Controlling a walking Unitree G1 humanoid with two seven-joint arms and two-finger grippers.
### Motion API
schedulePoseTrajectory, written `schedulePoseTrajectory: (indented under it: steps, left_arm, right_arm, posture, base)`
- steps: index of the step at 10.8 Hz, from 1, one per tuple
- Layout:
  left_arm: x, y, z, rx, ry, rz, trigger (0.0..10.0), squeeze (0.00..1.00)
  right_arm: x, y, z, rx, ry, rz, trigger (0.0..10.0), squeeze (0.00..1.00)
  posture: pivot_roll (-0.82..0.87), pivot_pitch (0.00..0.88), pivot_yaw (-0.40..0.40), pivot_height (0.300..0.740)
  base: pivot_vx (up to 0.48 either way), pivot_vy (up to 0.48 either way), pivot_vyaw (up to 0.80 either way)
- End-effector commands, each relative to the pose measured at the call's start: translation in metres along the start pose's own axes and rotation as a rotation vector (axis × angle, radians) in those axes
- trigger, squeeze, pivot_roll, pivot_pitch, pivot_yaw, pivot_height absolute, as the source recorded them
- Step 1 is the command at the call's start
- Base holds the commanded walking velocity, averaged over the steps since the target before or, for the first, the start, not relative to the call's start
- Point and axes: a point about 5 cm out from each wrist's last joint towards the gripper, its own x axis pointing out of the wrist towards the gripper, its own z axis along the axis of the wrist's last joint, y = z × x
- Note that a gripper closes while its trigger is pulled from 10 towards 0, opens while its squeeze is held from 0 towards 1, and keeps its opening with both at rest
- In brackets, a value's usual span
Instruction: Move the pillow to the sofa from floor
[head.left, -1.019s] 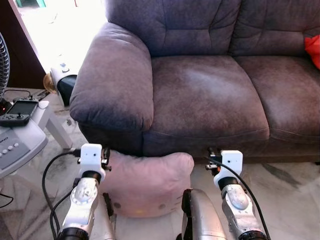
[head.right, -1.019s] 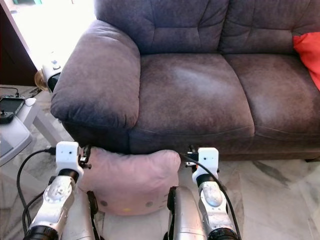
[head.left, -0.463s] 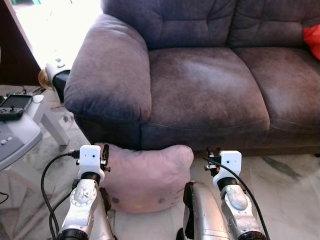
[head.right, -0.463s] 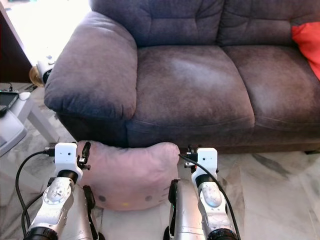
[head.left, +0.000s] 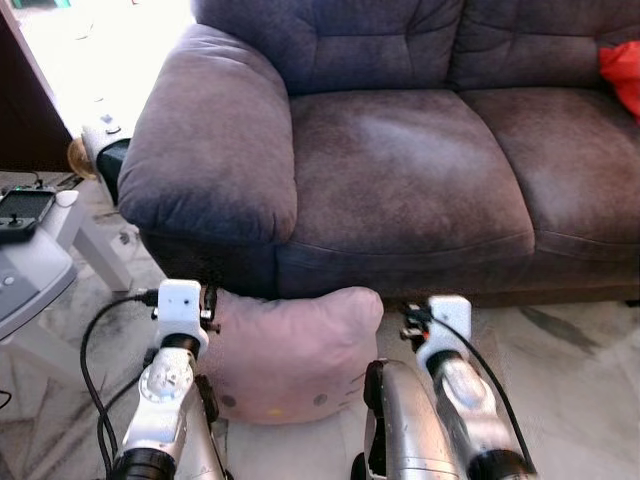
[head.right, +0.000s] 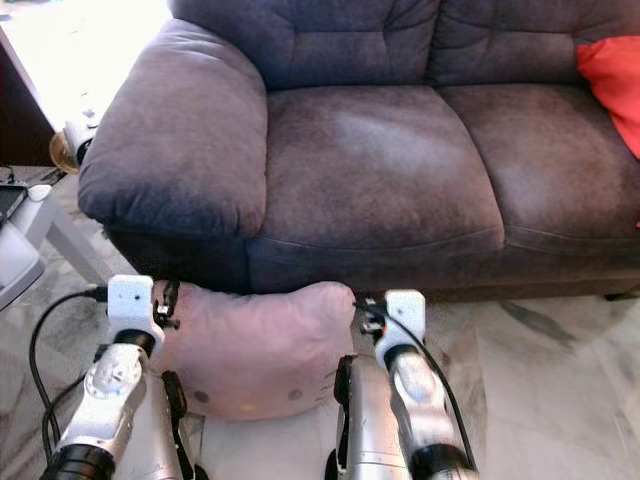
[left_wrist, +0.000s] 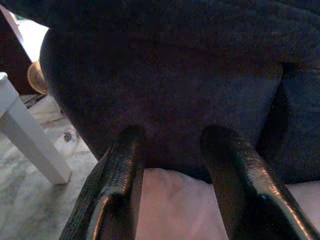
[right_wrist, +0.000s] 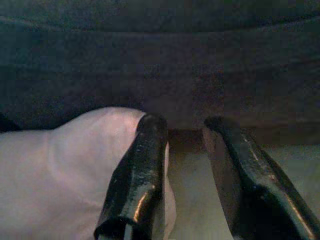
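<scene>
As the right end effector (right_wrist: 182, 150) has closed in on the pink pillow's (head.left: 290, 350) edge, both sets of fingers spread, left end effector (left_wrist: 172, 165) apparently resting above it; the grasp seems near.

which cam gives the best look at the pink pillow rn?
Left eye view: the whole pillow shows, lying on the floor against the sofa front, between the two arms, face print visible. Right eye view shows much the same. The left wrist view catches only its top edge below the open fingers; the right wrist view catches one corner beside the right gripper.
</scene>
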Motion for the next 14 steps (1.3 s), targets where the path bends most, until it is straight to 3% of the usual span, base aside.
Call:
schedulePoseTrajectory:
  steps: [1, 2, 3, 4, 7, 12, 13, 14]
  left_arm:
    - [0.002, 0.0, 0.003, 0.016, -0.001, -0.003, 10.0, 0.0]
    - [0.002, -0.002, 0.004, 0.014, -0.007, -0.007, 10.0, 0.0]
    - [0.003, -0.004, 0.007, 0.006, -0.012, -0.01, 10.0, 0.0]
    - [0.002, -0.003, 0.011, -0.021, -0.024, -0.001, 10.0, 0.0]
    - [-0.003, -0.003, 0.022, -0.045, -0.062, 0.005, 10.0, 0.0]
    - [-0.013, 0.006, 0.047, -0.054, -0.088, 0.008, 10.0, 0.0]
    - [-0.016, 0.007, 0.052, -0.067, -0.097, 0.013, 10.0, 0.0]
    - [-0.018, 0.006, 0.058, -0.062, -0.111, 0.011, 10.0, 0.0]
  right_arm:
    - [0.003, 0.0, -0.006, 0.026, 0.083, 0.011, 10.0, 0.0]
    - [0.005, 0.005, -0.016, 0.052, 0.219, 0.058, 10.0, 0.0]
    - [0.008, 0.008, -0.016, 0.017, 0.252, 0.061, 10.0, 1.0]
    - [0.012, 0.01, -0.01, 0.073, 0.238, 0.077, 10.0, 1.0]
    - [0.025, 0.012, 0.019, 0.107, 0.121, 0.077, 10.0, 1.0]
    - [0.028, 0.012, 0.024, 0.126, 0.144, 0.101, 10.0, 1.0]
    - [0.028, 0.015, 0.025, 0.121, 0.141, 0.112, 10.0, 0.0]
    - [0.029, 0.016, 0.028, 0.135, 0.125, 0.117, 10.0, 0.0]
  posture:
    - [0.07, 0.113, -0.076, 0.468]
    - [0.07, 0.112, -0.08, 0.468]
    - [0.08, 0.114, -0.084, 0.468]
    - [0.08, 0.122, -0.088, 0.468]
    - [0.09, 0.161, -0.101, 0.468]
    - [0.11, 0.312, -0.129, 0.468]
    - [0.11, 0.34, -0.131, 0.468]
    - [0.11, 0.352, -0.132, 0.468]
  base:
    - [0.0, 0.0, 0.0]
    - [0.0, 0.0, 0.0]
    - [0.0, 0.0, 0.0]
    - [0.0, 0.0, 0.0]
    - [0.0, 0.0, 0.0]
    - [0.0, 0.0, 0.0]
    - [0.0, 0.0, 0.0]
    - [0.0, 0.0, 0.0]
